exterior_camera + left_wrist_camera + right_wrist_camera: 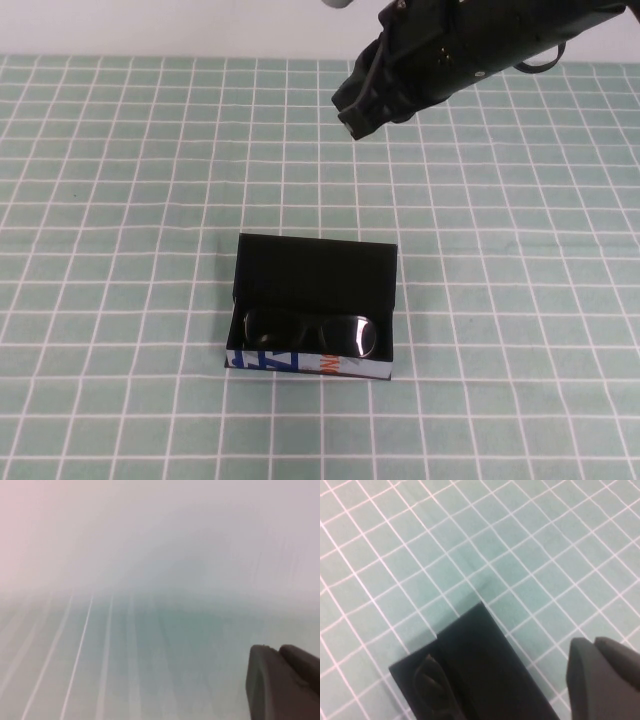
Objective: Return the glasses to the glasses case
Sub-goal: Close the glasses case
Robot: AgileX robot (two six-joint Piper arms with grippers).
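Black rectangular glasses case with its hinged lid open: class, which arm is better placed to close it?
Probably right: the right gripper hangs above and behind the glasses case; the left gripper sees only cloth.

The glasses (310, 333) lie inside the glasses case (316, 266), mid-table.

glasses case (318, 268): matt blk | glasses (310, 333): glossy lenses (tinted) | tablecloth (120, 180): matt

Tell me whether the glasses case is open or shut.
Open: the glasses case has its lid raised, with the glasses visible lying inside. The right gripper hangs above, beyond it.
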